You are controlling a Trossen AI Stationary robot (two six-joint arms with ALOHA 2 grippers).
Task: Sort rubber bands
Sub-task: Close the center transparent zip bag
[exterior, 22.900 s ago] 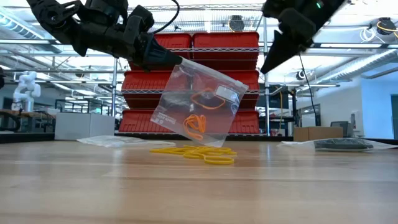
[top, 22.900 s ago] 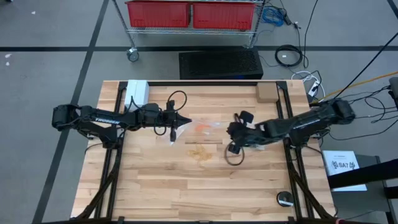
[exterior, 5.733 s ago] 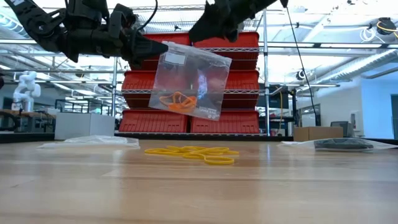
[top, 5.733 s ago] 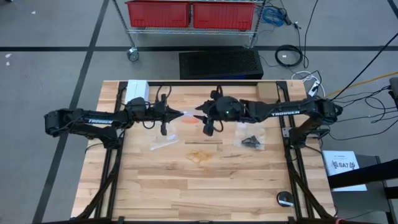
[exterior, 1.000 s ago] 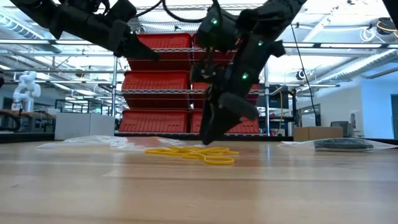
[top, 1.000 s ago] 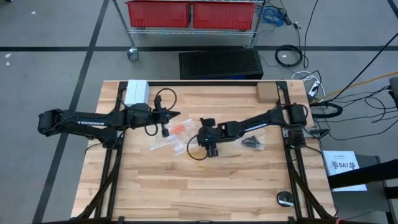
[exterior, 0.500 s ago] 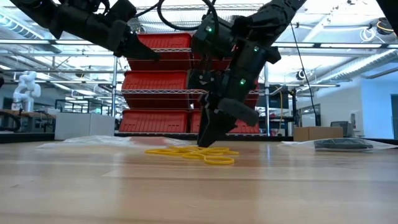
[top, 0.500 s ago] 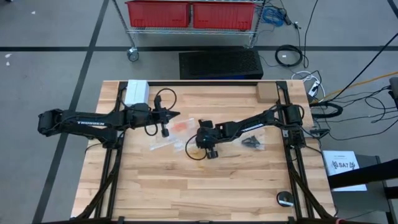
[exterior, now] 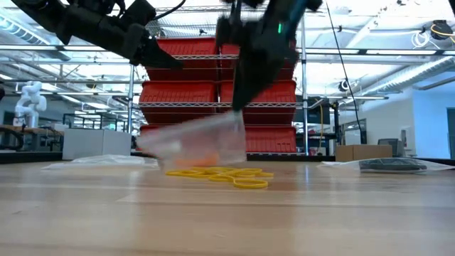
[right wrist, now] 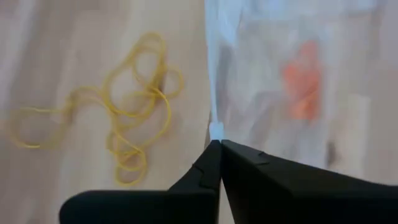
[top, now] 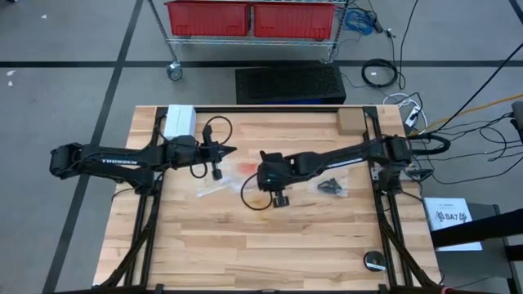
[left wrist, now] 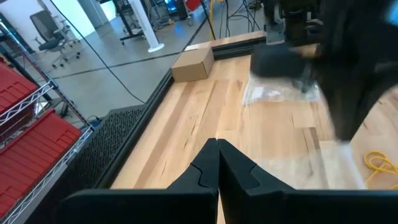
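A clear plastic bag with orange rubber bands inside hangs slanting from my right gripper, which is shut on it above the table's middle. Loose yellow rubber bands lie in a small heap on the wood just beneath it. My left gripper hovers shut and empty, left of the bag and high above the table; its closed fingertips point toward the right arm. My right gripper pinches one edge of the clear bag between its two fingertips, coming from above and slanting down. The bag hangs below the fingers, tilted, with its other end low near the table; whether that end touches the wood I cannot tell.
A second clear bag lies left of the middle. A bag with black bands lies to the right. A cardboard box and a white box stand at the far edge. A black round object sits near right.
My right gripper has shut on the bag's edge down at the table and then gone up, tipping a little. The bag's held edge has come up with it, while its other end stays low. The yellow bands have not moved.
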